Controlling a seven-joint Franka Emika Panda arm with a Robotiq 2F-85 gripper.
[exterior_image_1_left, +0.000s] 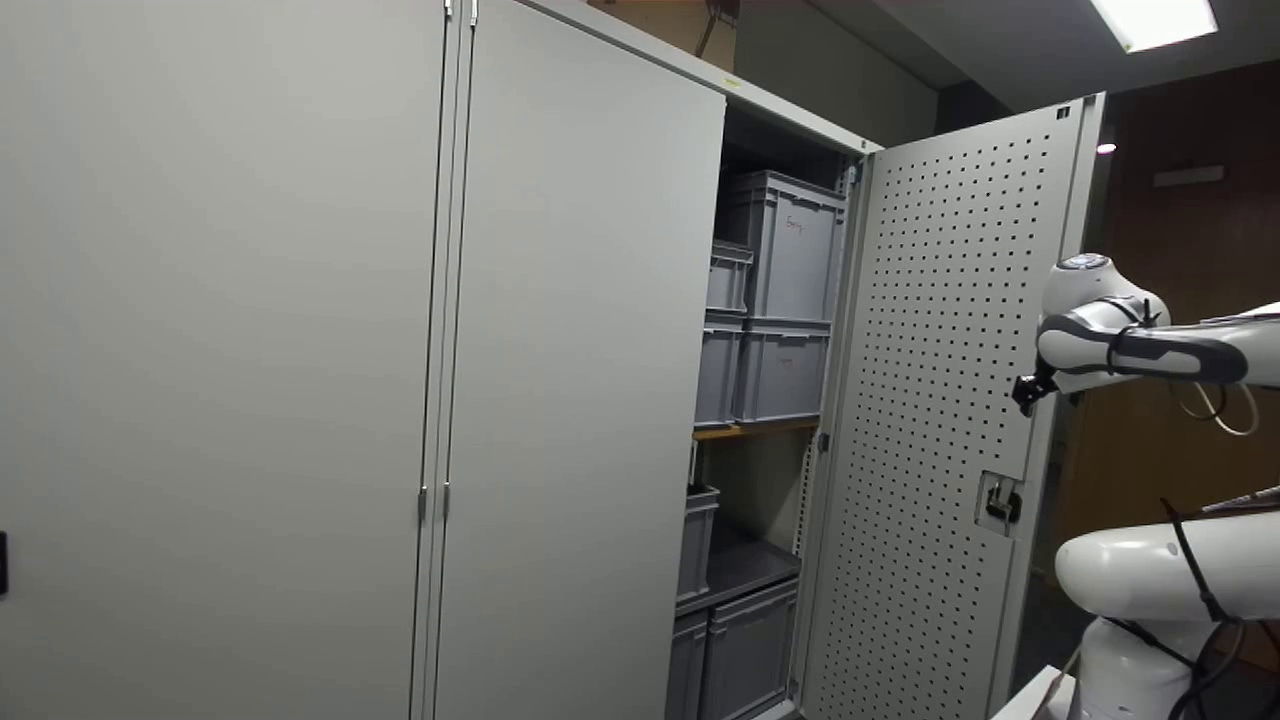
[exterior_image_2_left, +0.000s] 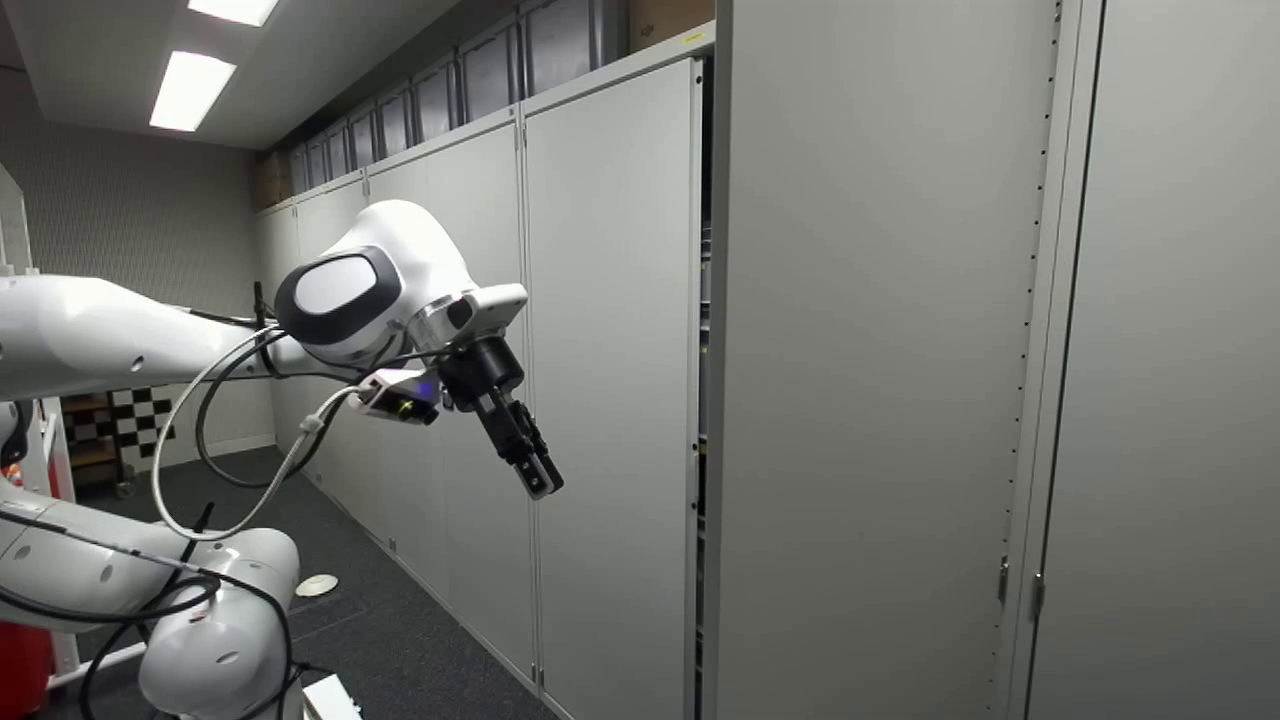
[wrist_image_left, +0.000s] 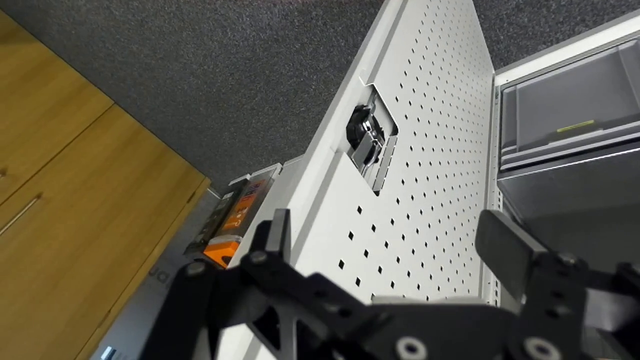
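Observation:
My gripper is open, with its two black fingers wide apart and nothing between them. It also shows in both exterior views, pointing downward in the air. Nearest to it is the open cabinet door, whose light grey inner face is full of small holes; it stands swung outward in an exterior view. A recessed latch with black and metal parts sits near the door's free edge; it shows lower than the gripper in an exterior view. I cannot tell whether the gripper touches the door.
Grey plastic bins stand on shelves inside the cabinet. A closed grey door is beside the opening. A plain grey panel stands close in an exterior view. Wooden cabinets, an orange-labelled box and dark carpet lie beyond.

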